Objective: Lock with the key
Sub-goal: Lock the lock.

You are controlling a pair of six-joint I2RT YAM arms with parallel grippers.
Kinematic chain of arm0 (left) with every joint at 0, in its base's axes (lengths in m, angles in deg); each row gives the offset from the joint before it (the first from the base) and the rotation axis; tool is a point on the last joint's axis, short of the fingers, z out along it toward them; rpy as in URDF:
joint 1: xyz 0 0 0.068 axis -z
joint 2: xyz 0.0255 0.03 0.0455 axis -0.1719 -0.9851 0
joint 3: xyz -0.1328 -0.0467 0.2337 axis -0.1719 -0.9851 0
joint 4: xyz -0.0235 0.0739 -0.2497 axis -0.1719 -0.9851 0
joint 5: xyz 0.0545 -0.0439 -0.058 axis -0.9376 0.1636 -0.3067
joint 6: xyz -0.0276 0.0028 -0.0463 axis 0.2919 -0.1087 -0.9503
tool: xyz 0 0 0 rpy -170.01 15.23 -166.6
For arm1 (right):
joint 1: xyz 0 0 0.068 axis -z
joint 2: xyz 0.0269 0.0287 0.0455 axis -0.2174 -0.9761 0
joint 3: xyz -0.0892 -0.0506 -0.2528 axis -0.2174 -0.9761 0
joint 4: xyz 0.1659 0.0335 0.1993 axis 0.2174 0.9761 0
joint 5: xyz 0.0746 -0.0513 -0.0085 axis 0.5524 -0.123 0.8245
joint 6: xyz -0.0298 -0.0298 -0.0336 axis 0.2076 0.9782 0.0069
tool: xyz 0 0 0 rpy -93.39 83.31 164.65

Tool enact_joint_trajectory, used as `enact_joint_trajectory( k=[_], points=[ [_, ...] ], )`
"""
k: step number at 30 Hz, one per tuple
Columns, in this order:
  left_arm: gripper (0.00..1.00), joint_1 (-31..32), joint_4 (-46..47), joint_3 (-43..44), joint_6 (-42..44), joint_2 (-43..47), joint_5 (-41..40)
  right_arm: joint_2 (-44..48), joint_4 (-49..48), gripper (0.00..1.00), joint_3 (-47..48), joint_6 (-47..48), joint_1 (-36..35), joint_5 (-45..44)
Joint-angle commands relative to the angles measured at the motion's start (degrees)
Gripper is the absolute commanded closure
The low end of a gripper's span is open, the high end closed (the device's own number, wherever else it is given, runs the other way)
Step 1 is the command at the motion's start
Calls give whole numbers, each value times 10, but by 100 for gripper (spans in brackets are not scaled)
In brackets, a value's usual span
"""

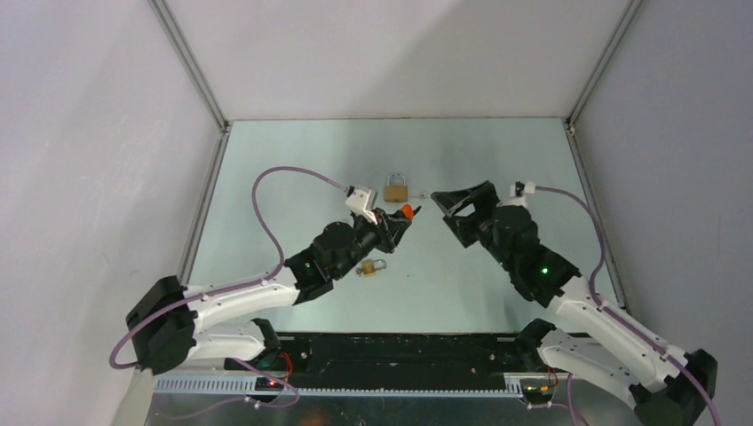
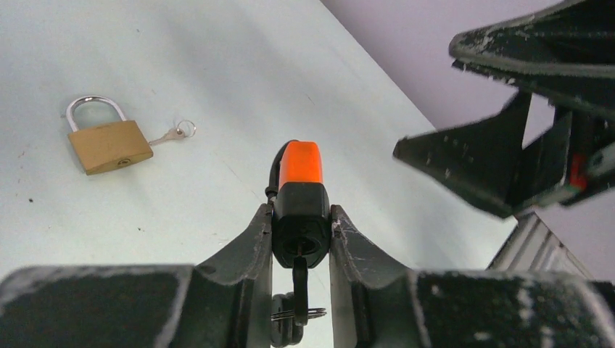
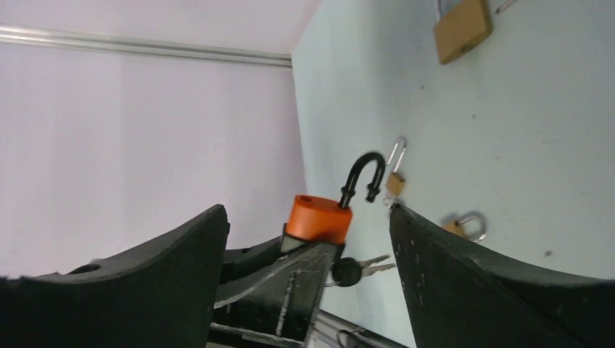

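Left gripper [image 2: 301, 221] clenched on orange-and-black plastic-bodied padlock [image 2: 301, 174], held off the table. Black-headed key [image 2: 299, 279] in cylinder; black shackle [image 3: 365, 174] looks unlatched. Right gripper [image 1: 441, 208] spread wide, just beside. Risk: off-axis shackle push, padlock twisting in grip.

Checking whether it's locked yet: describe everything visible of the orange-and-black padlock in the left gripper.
The orange-and-black padlock, plastic-looking, is clamped by its black half in the left gripper, above the table. Its black shackle stands open, one end free. A black-headed key sits in the keyway. The open right gripper flanks it, not touching.
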Motion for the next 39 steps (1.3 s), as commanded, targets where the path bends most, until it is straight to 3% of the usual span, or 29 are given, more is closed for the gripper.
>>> enact_joint_trajectory(
  k=[1, 3, 7, 15, 20, 24, 30, 32, 35, 39],
  points=[
    [100, -51, -22, 27, 33, 54, 165, 22, 39, 21, 27, 116, 88, 177],
    [100, -69, -52, 36, 40, 70, 259, 22, 64, 26, 27, 122, 131, 254],
    [100, -84, -104, 55, 64, 97, 333, 35, 92, 31, 22, 51, 150, 298],
    [100, -85, -135, 60, 81, 149, 395, 78, 17, 28, -21, -183, 114, 316],
    [100, -86, -150, 69, 101, 169, 425, 82, 16, 36, -22, -263, 86, 317],
    [100, -86, -170, 81, 126, 182, 415, 81, 11, 49, -21, -284, 45, 316],
    [100, -87, -215, 118, 143, 183, 415, 68, -3, 51, -21, -278, 25, 313],
    [100, -87, -226, 127, 141, 180, 426, 56, -22, 58, -22, -267, 30, 317],
    [100, -89, -234, 132, 125, 179, 437, 39, -61, 83, -21, -233, 45, 348],
    [100, -94, -232, 150, 81, 168, 464, 20, -71, 89, -22, -150, 77, 406]
  ],
)
